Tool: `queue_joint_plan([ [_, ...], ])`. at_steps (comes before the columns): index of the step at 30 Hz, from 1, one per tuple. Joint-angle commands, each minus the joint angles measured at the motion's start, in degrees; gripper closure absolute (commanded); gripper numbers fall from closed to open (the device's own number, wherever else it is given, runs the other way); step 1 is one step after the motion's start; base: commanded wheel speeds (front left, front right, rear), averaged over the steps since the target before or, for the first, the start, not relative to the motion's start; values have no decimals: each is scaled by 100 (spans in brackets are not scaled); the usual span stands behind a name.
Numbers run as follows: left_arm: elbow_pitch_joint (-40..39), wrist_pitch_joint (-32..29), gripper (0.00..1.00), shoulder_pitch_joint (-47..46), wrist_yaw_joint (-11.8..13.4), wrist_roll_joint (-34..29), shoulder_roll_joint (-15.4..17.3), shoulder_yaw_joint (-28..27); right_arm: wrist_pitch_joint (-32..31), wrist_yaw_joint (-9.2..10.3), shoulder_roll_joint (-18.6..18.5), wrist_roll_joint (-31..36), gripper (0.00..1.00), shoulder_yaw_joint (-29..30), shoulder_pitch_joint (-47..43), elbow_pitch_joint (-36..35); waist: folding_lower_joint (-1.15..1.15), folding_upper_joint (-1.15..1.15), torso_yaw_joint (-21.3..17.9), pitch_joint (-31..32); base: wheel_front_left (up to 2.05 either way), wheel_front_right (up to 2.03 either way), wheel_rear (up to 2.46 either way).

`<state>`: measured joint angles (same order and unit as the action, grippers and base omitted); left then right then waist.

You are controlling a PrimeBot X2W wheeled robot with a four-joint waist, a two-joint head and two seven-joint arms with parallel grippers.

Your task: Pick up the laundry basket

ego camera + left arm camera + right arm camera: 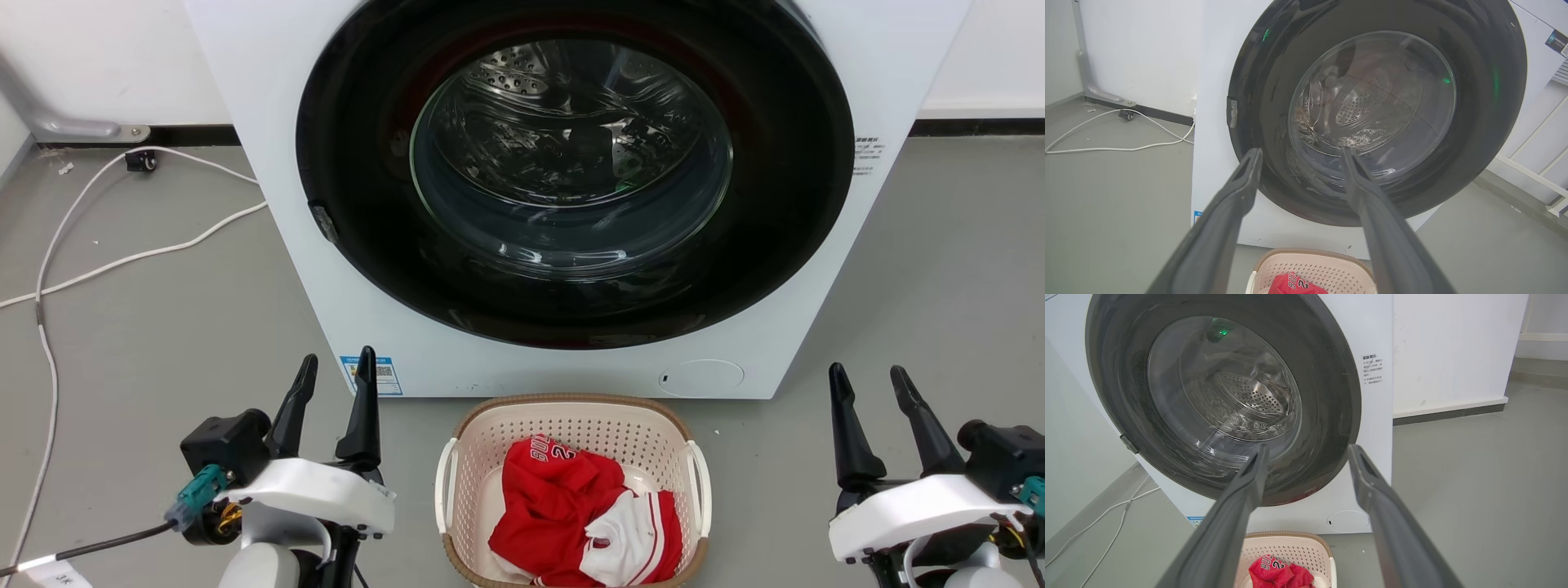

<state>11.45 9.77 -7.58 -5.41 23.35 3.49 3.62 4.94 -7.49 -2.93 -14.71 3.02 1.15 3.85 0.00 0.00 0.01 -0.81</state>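
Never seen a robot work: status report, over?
Left claw, right claw open, empty. Basket on floor before washer, shirt inside, untouched. Nothing in the way.

Near rim of laundry basket (490,457) cut off by head view's bottom edge; red jersey (555,498) hides most of its floor. Top of washer (261,163) cropped. Text on blue sticker (371,376) too small to read. Jersey lettering partly folded away.
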Motion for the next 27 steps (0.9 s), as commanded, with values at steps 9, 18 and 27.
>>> queue_joint_plan([
  [9, 28, 158, 0, -164, 93, -596, 81, 69, 12, 0, 3, 665, 0, 12, -74, -101, 0, 0, 2, 6, 0, 0, 0],
  [18, 95, 270, 0, -133, 138, -1023, 90, 108, 61, 1, 5, 1117, 0, 18, -127, -117, 0, 0, 11, 31, 0, 0, 0],
  [27, 178, 361, 0, -152, 169, -1358, 89, 137, 124, 1, 7, 1463, 0, 29, -182, -141, 0, 0, 32, 39, 0, 0, 0],
])
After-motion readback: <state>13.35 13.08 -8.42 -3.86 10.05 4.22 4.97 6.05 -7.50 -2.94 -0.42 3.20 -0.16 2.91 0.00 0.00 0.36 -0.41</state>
